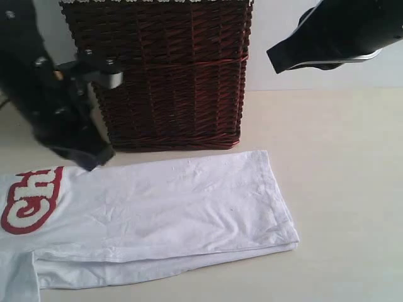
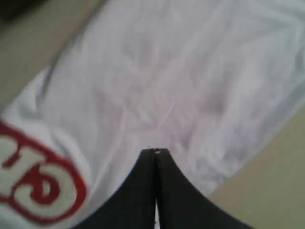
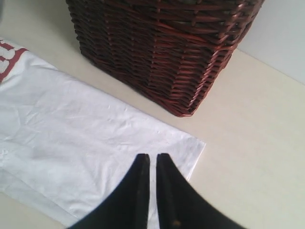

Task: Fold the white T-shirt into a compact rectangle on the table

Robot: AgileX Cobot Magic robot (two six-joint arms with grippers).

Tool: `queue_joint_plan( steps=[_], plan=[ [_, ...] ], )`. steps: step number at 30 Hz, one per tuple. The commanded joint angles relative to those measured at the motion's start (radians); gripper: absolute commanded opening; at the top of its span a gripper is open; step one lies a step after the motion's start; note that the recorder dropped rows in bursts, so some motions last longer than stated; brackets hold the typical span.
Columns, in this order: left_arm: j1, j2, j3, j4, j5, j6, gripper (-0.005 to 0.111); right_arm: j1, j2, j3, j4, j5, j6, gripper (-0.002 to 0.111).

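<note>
The white T-shirt [image 1: 170,207] lies folded lengthwise in a long band across the table [image 1: 346,189], with red lettering [image 1: 28,200] at its left end. My left gripper [image 1: 93,161] hovers at the shirt's far edge beside the lettering. In the left wrist view that gripper [image 2: 155,151] is shut, tips together over the white cloth [image 2: 181,81], with nothing between them. My right gripper [image 1: 277,58] hangs high at the back right. In the right wrist view its tips [image 3: 153,156] stand a narrow slit apart above the shirt's right end [image 3: 71,143], holding nothing.
A dark brown wicker basket [image 1: 170,69] stands behind the shirt, close to its far edge, and appears again in the right wrist view [image 3: 167,43]. Bare table stretches to the right of the shirt [image 1: 352,239]. A pale wall [image 1: 327,78] closes the back.
</note>
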Motion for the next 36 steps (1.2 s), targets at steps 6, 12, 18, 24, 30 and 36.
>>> queue_joint_plan(
  steps=[6, 12, 18, 24, 30, 36],
  plan=[
    [0.007, -0.164, 0.198, 0.142, 0.201, -0.088, 0.000, -0.005, -0.008, -0.007, 0.006, 0.013, 0.001, 0.008],
    [-0.046, -0.200, 0.401, 0.149, 0.201, -0.145, 0.000, -0.005, -0.008, -0.007, 0.011, 0.019, 0.001, 0.008],
    [-0.055, -0.196, 0.547, 0.150, 0.130, -0.146, 0.028, -0.005, -0.008, -0.007, 0.011, 0.024, 0.001, 0.008],
    [-0.055, -0.194, 0.622, 0.050, -0.055, 0.001, 0.059, -0.005, -0.008, -0.007, 0.034, 0.022, -0.002, 0.008],
    [-0.055, -0.183, 0.671, 0.244, -0.195, -0.074, 0.066, -0.005, -0.008, -0.007, 0.034, 0.021, -0.002, 0.008],
    [-0.055, -0.105, 0.672, 0.220, -0.211, -0.016, 0.078, -0.005, -0.008, -0.007, 0.034, 0.021, -0.002, 0.008]
  ],
)
